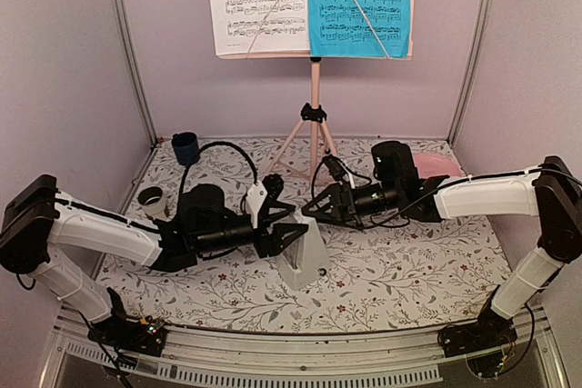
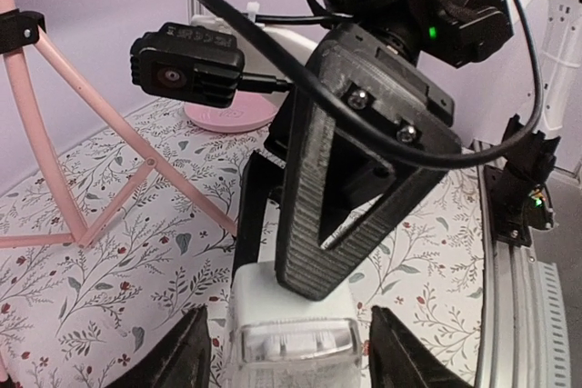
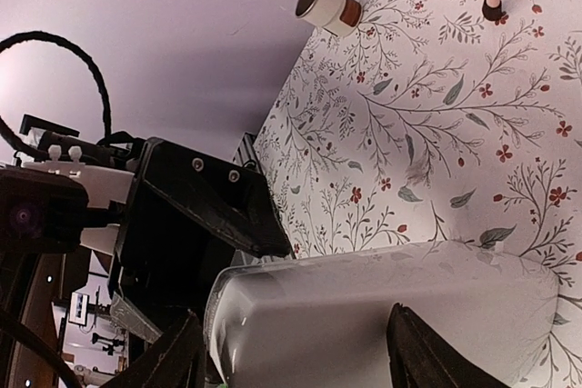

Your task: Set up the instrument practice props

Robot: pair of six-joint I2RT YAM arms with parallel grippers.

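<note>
White pyramid metronome (image 1: 305, 265) sits mid-table, on the near side of the pink music stand (image 1: 315, 115). Left gripper (image 1: 287, 229) and right gripper (image 1: 316, 209) meet at its top.

Left wrist: own fingers flank the casing, partly spread. Touching or not, cannot tell.

Right wrist: casing sits between its fingers, grip likewise unclear.

Judged light, hard, smooth and tapered, so likely to slip upward. Hold low, on the flat sides.

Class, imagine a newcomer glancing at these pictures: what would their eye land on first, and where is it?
Probably the bright blue sheet beside the white sheet on the pink music stand at the back. Next, the left gripper and right gripper, facing each other from either side at the small white metronome in the middle.
</note>
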